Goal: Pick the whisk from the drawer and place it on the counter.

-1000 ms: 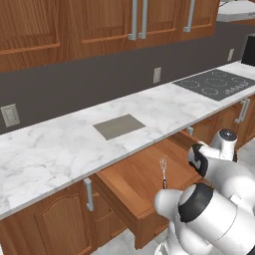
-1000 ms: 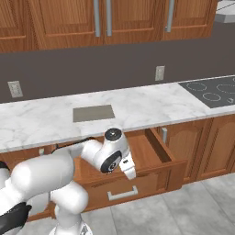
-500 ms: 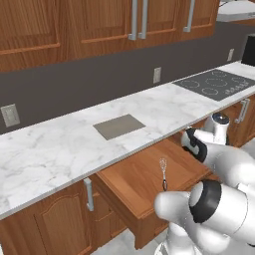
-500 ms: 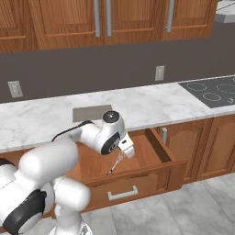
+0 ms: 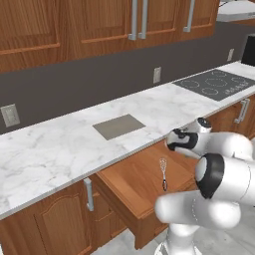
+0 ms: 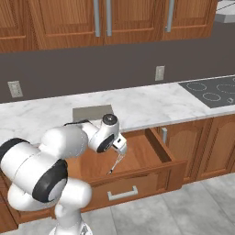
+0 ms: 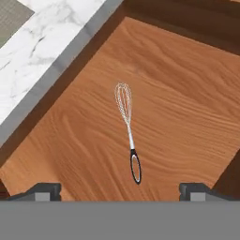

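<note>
In the hand view the two dark fingertips of the two-finger gripper (image 7: pixel 120 190) stand well apart at 6 o'clock, holding nothing; just beyond them the thin whisk with silver wire head and dark looped handle (image 7: pixel 128 132) lies flat on the floor of the open reddish-brown wooden drawer (image 7: pixel 187 98), its long axis running 12 to 6, head toward 12; the right base view adds the silver bar handle (image 5: pixel 89 194); farther off, at 10 o'clock, lies the white marble counter (image 7: pixel 44 51).
</note>
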Robot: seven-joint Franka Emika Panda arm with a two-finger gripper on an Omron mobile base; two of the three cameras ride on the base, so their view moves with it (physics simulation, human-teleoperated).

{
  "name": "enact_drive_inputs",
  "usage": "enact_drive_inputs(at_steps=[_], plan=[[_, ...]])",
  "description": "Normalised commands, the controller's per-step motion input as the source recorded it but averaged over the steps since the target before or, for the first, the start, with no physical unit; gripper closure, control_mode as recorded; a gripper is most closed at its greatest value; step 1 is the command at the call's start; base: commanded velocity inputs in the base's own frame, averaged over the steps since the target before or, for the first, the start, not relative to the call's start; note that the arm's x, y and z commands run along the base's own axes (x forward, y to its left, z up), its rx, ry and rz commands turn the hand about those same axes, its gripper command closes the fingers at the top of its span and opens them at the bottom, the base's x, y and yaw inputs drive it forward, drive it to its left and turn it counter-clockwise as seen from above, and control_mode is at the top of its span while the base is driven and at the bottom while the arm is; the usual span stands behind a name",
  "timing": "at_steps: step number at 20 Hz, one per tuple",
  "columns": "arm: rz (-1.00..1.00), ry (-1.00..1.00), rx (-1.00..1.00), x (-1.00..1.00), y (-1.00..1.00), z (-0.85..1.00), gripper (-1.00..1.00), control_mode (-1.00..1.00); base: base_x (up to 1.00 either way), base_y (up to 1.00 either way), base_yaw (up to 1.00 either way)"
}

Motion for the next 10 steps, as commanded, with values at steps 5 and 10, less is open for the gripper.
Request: enact_drive_inputs(at_steps=[5,10], plan=[[0.20,0.15,-0.01,0.54,0.12,-0.68,-1.00,-1.00,0.00,0.00,0.00],[0.09,0.29,-0.02,0.31,-0.13,-0.78,-1.00,-1.00,0.00,0.00,0.00]])
